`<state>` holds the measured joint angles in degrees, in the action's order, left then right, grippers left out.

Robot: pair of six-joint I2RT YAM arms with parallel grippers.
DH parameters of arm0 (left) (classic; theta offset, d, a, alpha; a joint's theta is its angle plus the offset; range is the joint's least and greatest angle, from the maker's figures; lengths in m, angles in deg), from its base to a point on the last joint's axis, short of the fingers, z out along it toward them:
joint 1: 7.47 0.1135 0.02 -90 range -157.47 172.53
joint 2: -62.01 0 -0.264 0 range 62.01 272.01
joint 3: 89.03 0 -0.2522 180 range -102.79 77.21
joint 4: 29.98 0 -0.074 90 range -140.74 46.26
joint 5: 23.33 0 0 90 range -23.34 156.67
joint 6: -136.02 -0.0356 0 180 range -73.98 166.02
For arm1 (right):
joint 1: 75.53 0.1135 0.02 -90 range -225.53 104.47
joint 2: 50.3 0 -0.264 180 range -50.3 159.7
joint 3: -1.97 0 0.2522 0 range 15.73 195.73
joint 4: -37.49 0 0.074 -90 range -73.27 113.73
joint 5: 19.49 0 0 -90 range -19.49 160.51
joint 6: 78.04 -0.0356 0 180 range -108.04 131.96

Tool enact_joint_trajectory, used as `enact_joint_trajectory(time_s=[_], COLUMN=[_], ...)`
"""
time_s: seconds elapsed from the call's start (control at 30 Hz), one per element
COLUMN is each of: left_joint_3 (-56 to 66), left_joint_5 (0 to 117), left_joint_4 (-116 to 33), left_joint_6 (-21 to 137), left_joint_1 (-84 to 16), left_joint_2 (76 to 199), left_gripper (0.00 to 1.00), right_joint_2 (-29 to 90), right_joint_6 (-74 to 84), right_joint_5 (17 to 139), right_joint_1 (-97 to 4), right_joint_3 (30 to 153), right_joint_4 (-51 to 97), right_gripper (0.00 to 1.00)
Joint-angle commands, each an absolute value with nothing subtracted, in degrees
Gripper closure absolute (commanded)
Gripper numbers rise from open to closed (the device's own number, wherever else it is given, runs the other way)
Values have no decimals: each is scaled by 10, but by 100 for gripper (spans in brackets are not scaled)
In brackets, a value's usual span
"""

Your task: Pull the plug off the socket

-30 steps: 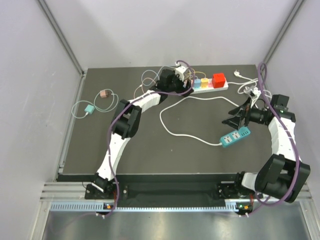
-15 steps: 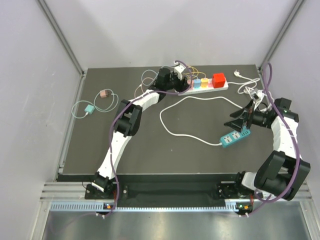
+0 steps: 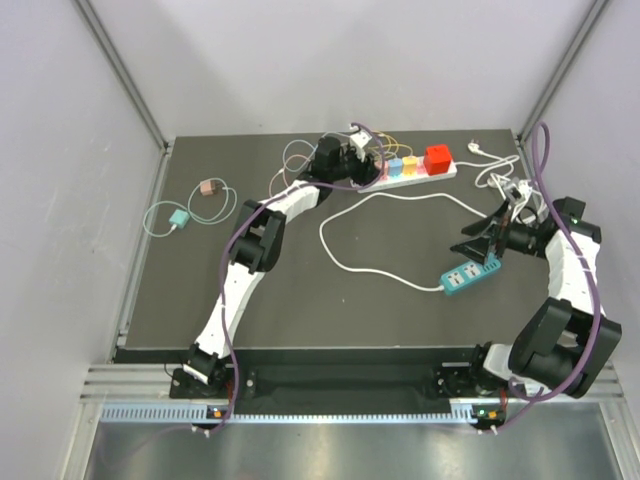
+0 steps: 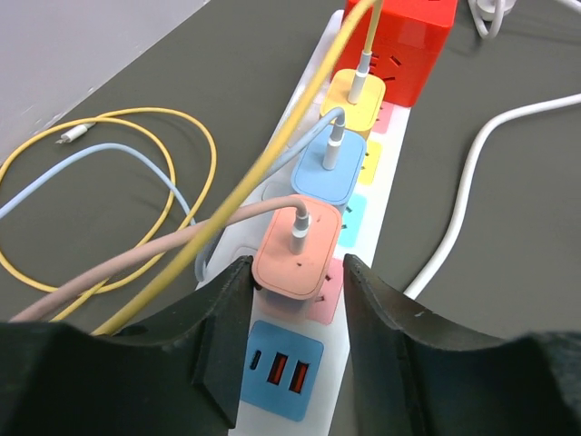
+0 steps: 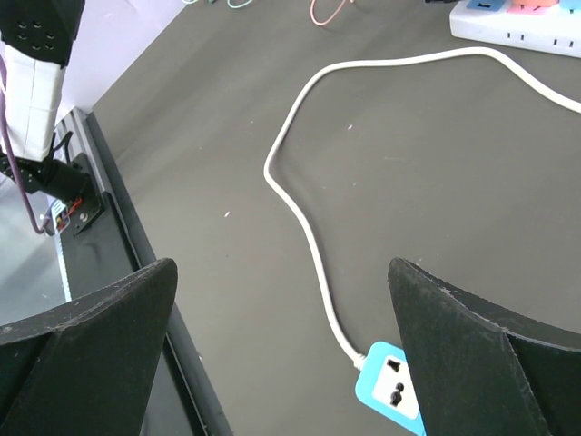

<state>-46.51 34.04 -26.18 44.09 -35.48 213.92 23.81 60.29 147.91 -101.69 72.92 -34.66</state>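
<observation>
A white power strip (image 4: pixel 335 377) lies at the back of the dark table, seen also in the top view (image 3: pixel 447 172). Its sockets hold a pink plug (image 4: pixel 298 250), a blue plug (image 4: pixel 329 168), a yellow plug (image 4: pixel 357 91) and a red block (image 4: pixel 404 36). My left gripper (image 4: pixel 295 265) is part open around the pink plug, one finger on each side; the plug still sits in its socket. In the top view that gripper (image 3: pixel 372 165) is at the strip's left end. My right gripper (image 5: pixel 281 309) hangs wide open over bare table, holding nothing.
A blue-and-white extension socket (image 3: pixel 470 272) on a white cable (image 5: pixel 300 200) lies under the right gripper. Thin yellow and blue cables (image 4: pixel 109 182) coil left of the strip. A pink charger (image 3: pixel 209 187) and a teal charger (image 3: pixel 178 218) lie far left.
My left gripper's fingers have closed in on the pink plug. The right arm has drifted slightly to the right, still open.
</observation>
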Motion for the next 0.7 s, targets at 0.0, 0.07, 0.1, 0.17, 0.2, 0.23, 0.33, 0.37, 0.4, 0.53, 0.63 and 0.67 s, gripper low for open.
enact_joint_trajectory(time_s=[0.0,0.07,0.1,0.17,0.2,0.23,0.33,0.37,0.4,0.53,0.63,0.67], left_joint_3=[-488,-492,-492,-493,-494,-494,-494,-495,-495,-489,-430,-405], left_joint_5=[311,313,318,322,323,328,334,334,334,346,376,401], left_joint_4=[-224,-224,-224,-225,-228,-229,-230,-230,-232,-243,-226,-218], left_joint_6=[430,429,428,427,423,422,420,419,417,413,398,393], left_joint_1=[-369,-373,-374,-378,-379,-381,-385,-387,-388,-393,-393,-393], left_joint_2=[2148,2148,2149,2150,2150,2150,2151,2151,2150,2144,2108,2076], left_gripper=[50,48,47,46,48,51,71,74,76,100,100,100], right_joint_2=[238,239,239,240,239,241,242,243,244,248,250,252], right_joint_6=[633,635,635,637,638,640,646,648,650,671,691,698], right_joint_5=[1507,1508,1510,1513,1513,1513,1514,1515,1515,1518,1520,1522], right_joint_1=[-1026,-1030,-1030,-1033,-1034,-1034,-1036,-1036,-1037,-1041,-1046,-1049], right_joint_3=[757,757,757,758,759,759,760,760,762,766,771,772], right_joint_4=[-352,-354,-355,-357,-359,-360,-367,-369,-370,-394,-408,-421], right_gripper=[0,0,0,0,0,0,0,0,0,0,0,0])
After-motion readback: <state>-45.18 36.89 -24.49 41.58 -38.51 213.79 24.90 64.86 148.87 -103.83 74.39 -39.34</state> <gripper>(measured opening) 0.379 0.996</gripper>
